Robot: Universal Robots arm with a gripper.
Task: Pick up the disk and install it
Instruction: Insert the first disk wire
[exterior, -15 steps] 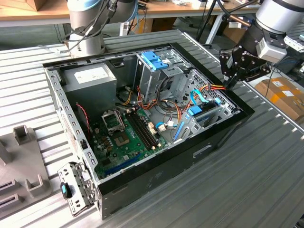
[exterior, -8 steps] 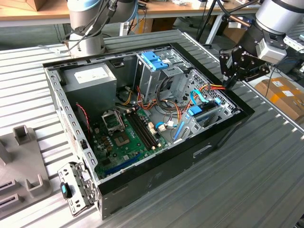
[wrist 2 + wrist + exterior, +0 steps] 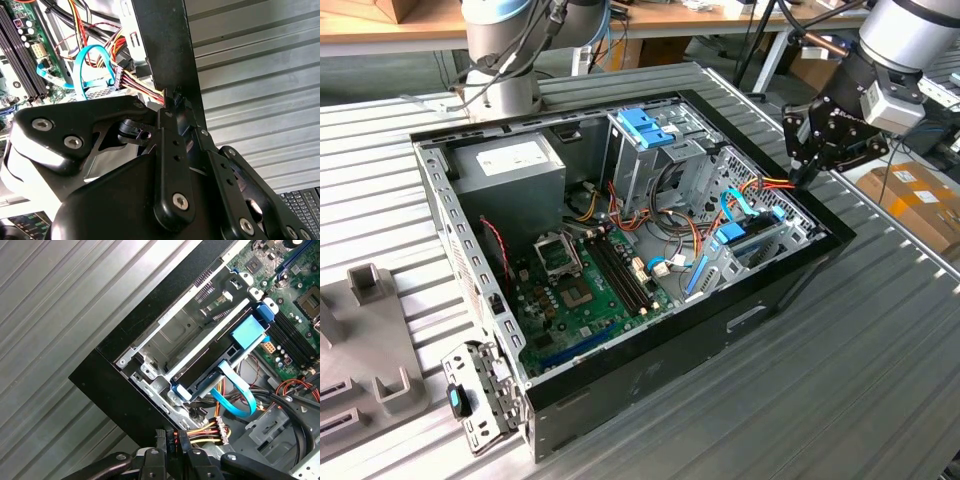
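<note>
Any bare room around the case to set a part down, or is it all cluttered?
Free: ribbed metal table in front of the open computer case and toward the exterior view's right. Also a strip behind the case, beside the arm base. Crowded: grey fixture blocks at the exterior view's left edge; inside the case, cables around the drive bay, where the tool hovers.

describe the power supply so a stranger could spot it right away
Start at the open black computer case on the ribbed metal table. In its far corner at the exterior view's left sits the grey power-supply box. It alone is a closed box with a white sticker on top, unlike the green circuit board beside it.
</note>
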